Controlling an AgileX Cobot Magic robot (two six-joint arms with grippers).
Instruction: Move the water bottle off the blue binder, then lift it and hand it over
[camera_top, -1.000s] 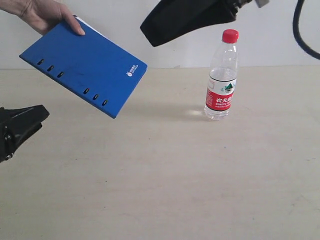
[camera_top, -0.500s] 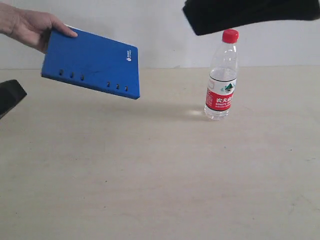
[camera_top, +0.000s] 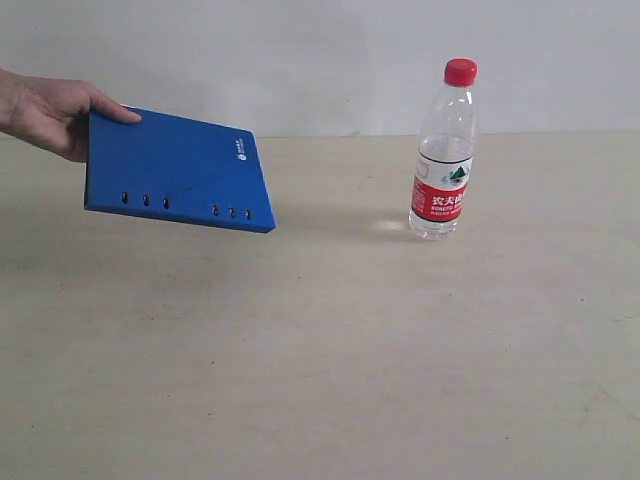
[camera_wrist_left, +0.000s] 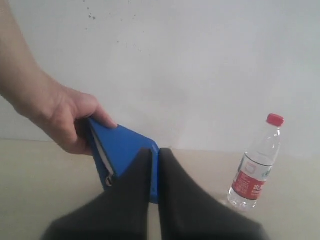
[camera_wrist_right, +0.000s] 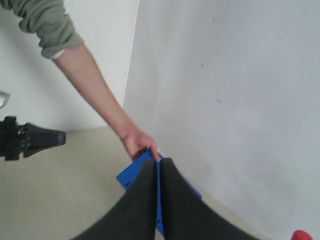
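The water bottle (camera_top: 443, 160) stands upright on the table, clear with a red cap and a red label; nothing touches it. A person's hand (camera_top: 45, 115) holds the blue binder (camera_top: 175, 170) in the air at the left, spine slots facing the camera. Neither gripper shows in the exterior view. In the left wrist view my left gripper (camera_wrist_left: 155, 151) is shut and empty, with the binder (camera_wrist_left: 122, 145) beyond it and the bottle (camera_wrist_left: 252, 170) off to one side. In the right wrist view my right gripper (camera_wrist_right: 159, 161) is shut and empty, the binder (camera_wrist_right: 135, 172) behind it.
The beige table (camera_top: 320, 350) runs back to a white wall. The person's bare forearm (camera_wrist_right: 95, 85) reaches in over the table. The black end of the other arm (camera_wrist_right: 30, 140) shows in the right wrist view.
Both black grippers have left the exterior view. The hand has lowered and levelled the binder at the left. The bottle has not moved.
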